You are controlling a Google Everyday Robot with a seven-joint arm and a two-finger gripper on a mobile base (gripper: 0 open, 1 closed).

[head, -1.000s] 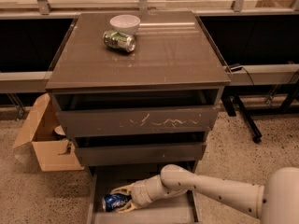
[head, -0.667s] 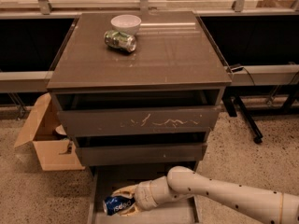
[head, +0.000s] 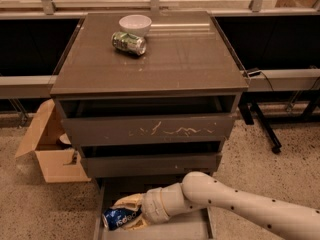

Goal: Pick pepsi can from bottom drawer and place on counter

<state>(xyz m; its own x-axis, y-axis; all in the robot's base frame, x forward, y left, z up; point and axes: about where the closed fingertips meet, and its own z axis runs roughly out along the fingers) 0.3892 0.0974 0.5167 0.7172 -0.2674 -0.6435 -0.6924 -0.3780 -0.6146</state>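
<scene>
The pepsi can [head: 118, 217] is blue with white lettering and is held up off the floor of the open bottom drawer [head: 196, 227] at the lower left. My gripper [head: 128, 214] reaches into that drawer from the right, and its pale fingers [head: 128, 201] sit around the can, one above and one below. The white arm runs off to the lower right. The counter [head: 185, 59] is the wide grey-brown top of the cabinet, well above the gripper.
A green and silver can [head: 129, 42] lies on its side on the counter next to a white bowl [head: 135, 23]. Two drawer fronts [head: 150, 130] stand above the bottom drawer. An open cardboard box [head: 50, 151] sits on the floor at the left.
The arm has risen and the gripper stays around the blue can. The can has been lifted with it.
</scene>
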